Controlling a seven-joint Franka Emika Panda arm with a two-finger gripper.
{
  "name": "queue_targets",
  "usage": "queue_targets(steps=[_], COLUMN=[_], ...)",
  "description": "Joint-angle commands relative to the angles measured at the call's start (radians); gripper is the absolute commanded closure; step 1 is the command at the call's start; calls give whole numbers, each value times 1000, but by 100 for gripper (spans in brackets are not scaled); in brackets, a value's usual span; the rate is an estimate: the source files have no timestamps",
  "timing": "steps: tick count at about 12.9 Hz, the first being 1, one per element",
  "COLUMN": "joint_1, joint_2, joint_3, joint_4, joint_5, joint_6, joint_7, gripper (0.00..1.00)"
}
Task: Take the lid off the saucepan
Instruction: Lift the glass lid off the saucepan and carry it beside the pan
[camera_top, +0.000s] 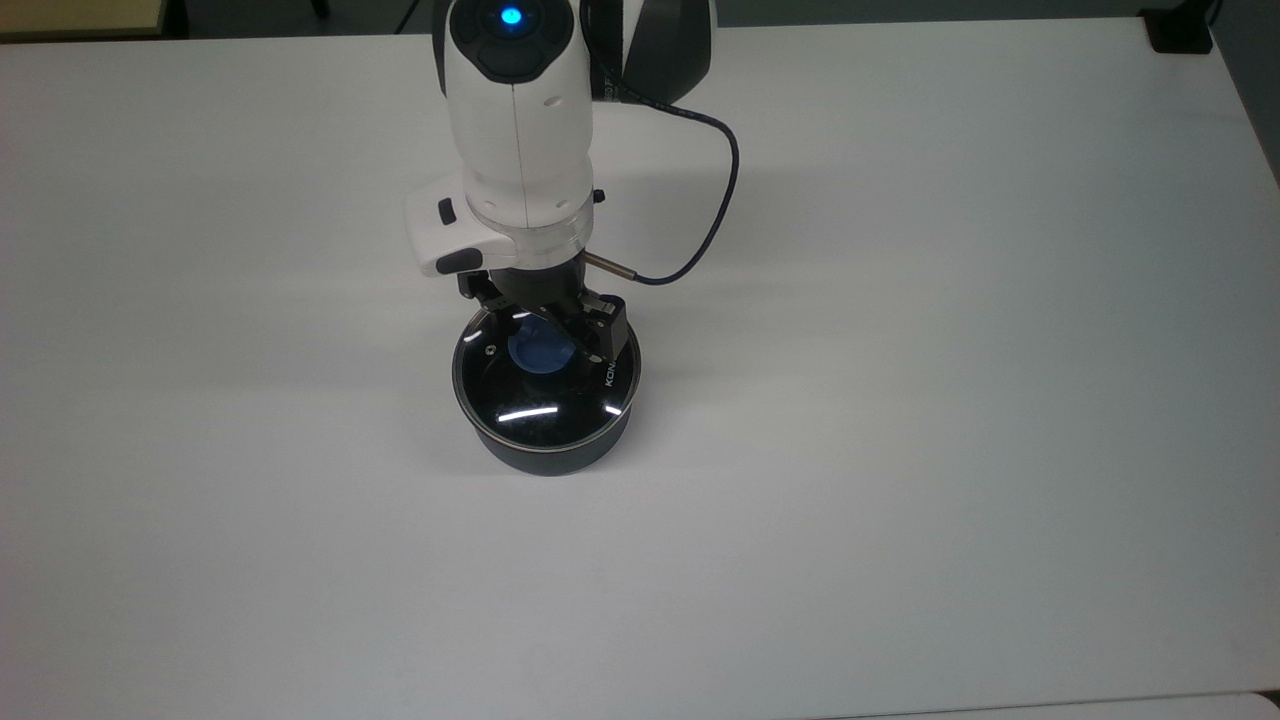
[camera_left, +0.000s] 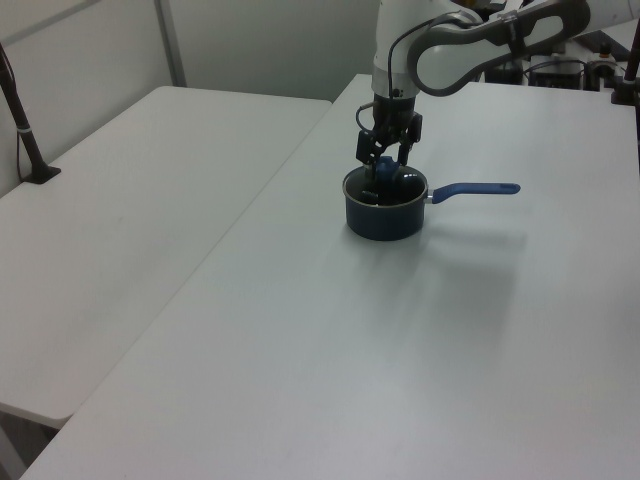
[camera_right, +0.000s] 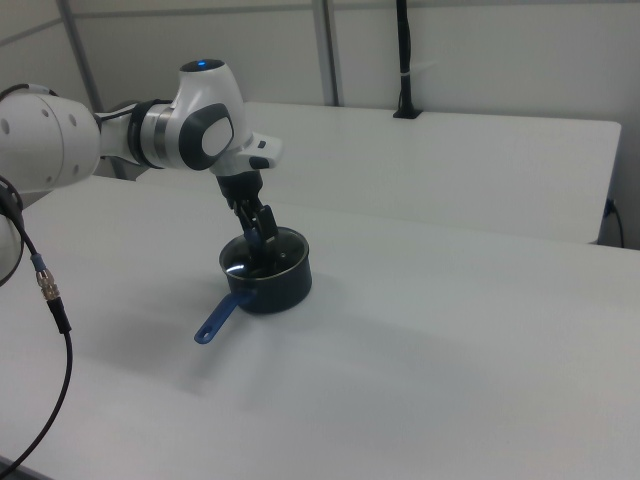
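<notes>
The dark navy saucepan (camera_top: 550, 455) stands on the white table, and the glass lid (camera_top: 540, 405) with white lettering rests flat on it. My gripper (camera_top: 545, 335) is down at the lid, open, with one finger on each side of the blue knob (camera_top: 535, 352). The arm covers the pan's handle in the top view. In the left view the gripper (camera_left: 383, 170) is low over the saucepan (camera_left: 385, 215), and the long blue handle (camera_left: 475, 189) points to the left view's right. In the right view the gripper (camera_right: 258, 238) sits on top of the saucepan (camera_right: 275, 285).
The white table (camera_top: 900, 400) spreads wide around the pan. A black cable (camera_top: 715, 220) loops off the wrist. A black block (camera_top: 1180, 30) sits at the table's far right corner. A second white table (camera_left: 130, 200) with a black post (camera_left: 25, 130) adjoins it.
</notes>
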Motion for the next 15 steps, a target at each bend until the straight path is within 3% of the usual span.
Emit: queue_targets(steps=[1,6,9,12,15], joint_1=[23,26,30,124,214], joint_2=[5,-5,-43,-60,-122], joint_3=[-5,-14,-17,-45,-37], joint_4=[12,40,40,40,30], joint_5=[-21,-29,-35,-35,-34], joint_6=[15,1,-2,-42,-126], joint_7=[27,19,15,22,47], gripper=[31,48,49,49,49])
